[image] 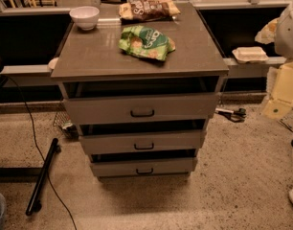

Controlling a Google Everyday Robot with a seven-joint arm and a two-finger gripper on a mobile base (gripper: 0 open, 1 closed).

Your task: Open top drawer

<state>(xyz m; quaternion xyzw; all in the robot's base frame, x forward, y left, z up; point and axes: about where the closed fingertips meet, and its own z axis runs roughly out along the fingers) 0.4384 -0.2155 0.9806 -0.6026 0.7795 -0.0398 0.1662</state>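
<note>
The top drawer (141, 108) is the widest grey front of the cabinet, just under the tabletop, with a small dark loop handle (142, 113) at its centre. A dark gap shows above its front. Two narrower grey drawers (142, 142) (143, 166) sit below it. A white and cream part of my arm (287, 30) shows at the right edge, well right of the cabinet. My gripper is in view there.
On the cabinet top (89, 56) lie a green chip bag (145, 42), a brown chip bag (146, 8) and a white bowl (84, 17). A black pole (41, 176) and a cable lie on the floor at left. A tool (231, 113) lies at right.
</note>
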